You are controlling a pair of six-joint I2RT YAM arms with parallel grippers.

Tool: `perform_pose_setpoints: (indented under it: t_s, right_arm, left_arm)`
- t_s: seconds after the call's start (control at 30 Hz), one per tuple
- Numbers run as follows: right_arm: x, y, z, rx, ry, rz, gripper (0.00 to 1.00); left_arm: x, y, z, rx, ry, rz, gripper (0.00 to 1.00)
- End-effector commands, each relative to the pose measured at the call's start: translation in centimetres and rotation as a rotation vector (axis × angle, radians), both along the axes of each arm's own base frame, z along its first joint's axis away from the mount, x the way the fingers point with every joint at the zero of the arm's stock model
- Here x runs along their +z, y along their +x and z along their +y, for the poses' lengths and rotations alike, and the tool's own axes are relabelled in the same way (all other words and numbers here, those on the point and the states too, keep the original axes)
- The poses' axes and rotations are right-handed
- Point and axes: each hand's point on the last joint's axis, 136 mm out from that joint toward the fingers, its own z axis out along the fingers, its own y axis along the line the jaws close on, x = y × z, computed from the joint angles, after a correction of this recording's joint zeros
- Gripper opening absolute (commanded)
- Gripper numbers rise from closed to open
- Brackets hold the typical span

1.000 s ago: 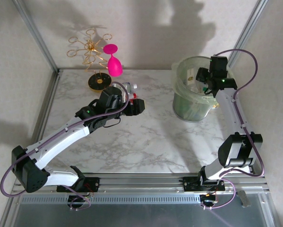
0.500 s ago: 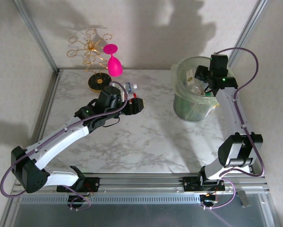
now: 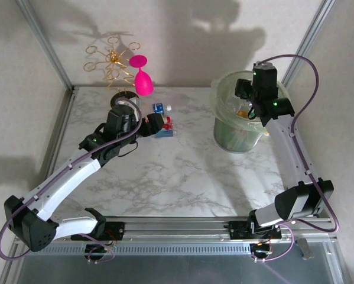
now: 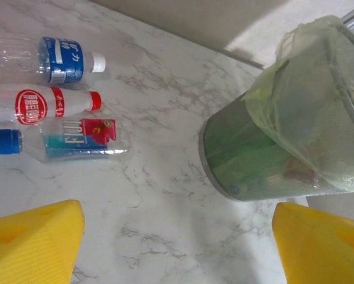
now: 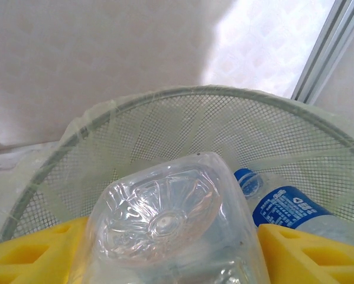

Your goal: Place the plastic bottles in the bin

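Three plastic bottles lie together on the marble: a blue-labelled one (image 4: 58,59), a red-and-white one (image 4: 41,105) and a crushed Fiji one (image 4: 76,142). From above, all three of them show in part. My left gripper (image 4: 177,236) (image 3: 155,123) hovers beside them, open, with bare marble between its yellow fingers (image 4: 29,242). The bin (image 3: 236,133) (image 4: 283,136) stands at the right. Over its mouth my right gripper (image 3: 249,97) (image 5: 171,242) is shut on a clear bottle (image 5: 165,219), base toward the camera. Another blue-labelled bottle (image 5: 289,210) lies inside.
A pink wine glass (image 3: 142,80) and a gold wire rack (image 3: 114,59) on a black base stand at the back left, close behind the bottles. Metal frame posts (image 3: 44,44) rise at the table's back corners. Marble tabletop (image 3: 182,171) stretches between the arms.
My left arm has drawn back to the left and farther away, uncovering the bottles. The right gripper has shifted a little left over the bin with the clear bottle in it.
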Motion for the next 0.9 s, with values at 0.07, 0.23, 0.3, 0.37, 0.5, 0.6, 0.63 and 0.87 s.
perform_pose_setpoints:
  t_s: [0.07, 0.23, 0.3, 0.37, 0.5, 0.6, 0.63, 0.87]
  right_arm:
    - [0.5, -0.8, -0.8, -0.026, -0.037, -0.018, 0.7]
    - [-2.8, -0.2, -1.9, -0.102, -0.006, 0.045, 0.76]
    - [-4.0, 0.2, -2.1, -0.107, 0.024, 0.071, 0.78]
    - [-4.8, 0.4, -2.3, -0.108, 0.042, 0.086, 0.8]
    - [-4.1, 0.7, -2.8, -0.116, 0.051, 0.074, 0.88]
    - [-2.3, 0.6, -2.9, -0.11, 0.042, 0.039, 0.88]
    - [-1.8, 0.5, -3.0, -0.111, 0.042, 0.026, 0.87]
    - [1.0, -0.8, -2.2, -0.065, 0.093, -0.037, 0.64]
  left_arm:
    - [-0.6, -0.3, 0.1, 0.008, -0.036, 0.03, 0.82]
    - [-0.3, -0.4, 0.1, 0.005, -0.045, 0.03, 0.82]
    - [0.1, -0.5, 0.2, 0.005, -0.047, 0.022, 0.83]
    - [0.3, -0.6, 0.2, 0.005, -0.047, 0.018, 0.83]
    - [0.4, -0.8, 0.6, 0.01, -0.036, 0.014, 0.83]
    - [0.4, -0.9, 0.9, 0.017, -0.026, 0.008, 0.83]
    - [0.4, -0.9, 1.0, 0.019, -0.026, 0.006, 0.83]
    - [0.6, -0.9, 1.3, 0.024, -0.02, -0.004, 0.83]
